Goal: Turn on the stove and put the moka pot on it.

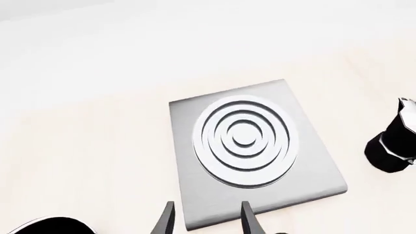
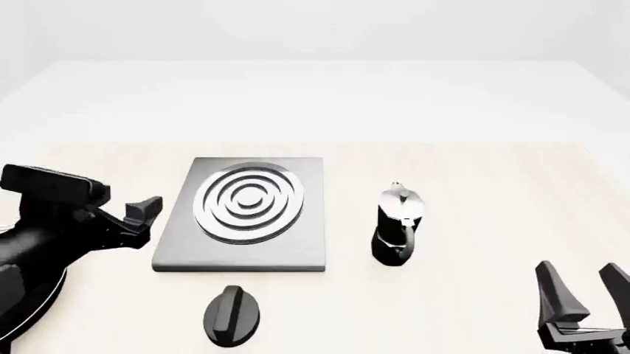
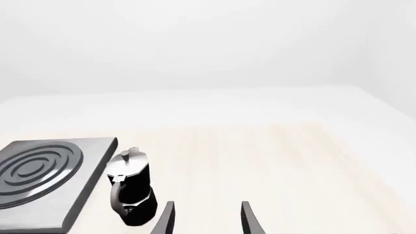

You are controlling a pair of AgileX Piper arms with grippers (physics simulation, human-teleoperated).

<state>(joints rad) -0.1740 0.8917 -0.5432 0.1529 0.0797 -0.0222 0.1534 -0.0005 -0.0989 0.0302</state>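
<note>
Left wrist view: left tool (image 1: 206, 219) spread apart, two dark fingers (image 1: 165, 220) with a clear gap, holding nothing, touching nothing; one stove (image 1: 250, 146) beyond the fingertips, flat grey slab with concentric silver rings, lying on the pale tabletop (image 1: 91, 141); one moka pot (image 1: 393, 146) cut by the frame edge, well apart from the slab; part of a glossy black rounded shape (image 1: 52, 225) at the frame edge, too little shown to name.

Front view: left tool (image 2: 138, 215) at the left side of the stove (image 2: 246, 214), near its edge but apart from it, empty; gap between its fingers hard to judge from this angle; right tool (image 2: 586, 295) low at the near right corner, fingers parted, empty, well apart from everything else; one slab, rings bare, nothing standing on it; one round black knob (image 2: 232, 317) with a raised bar, separate, on the tabletop (image 2: 473, 184) just in front of the slab's near edge; one moka pot (image 2: 397, 223), upright, to the right of the slab, not touching it.

Right wrist view: right tool (image 3: 206, 219) open, two fingertips (image 3: 247, 219) apart, gripping nothing; one moka pot (image 3: 130, 190) upright beside the stove (image 3: 46, 175), black handle toward the camera; pot near the fingers yet untouched.
</note>
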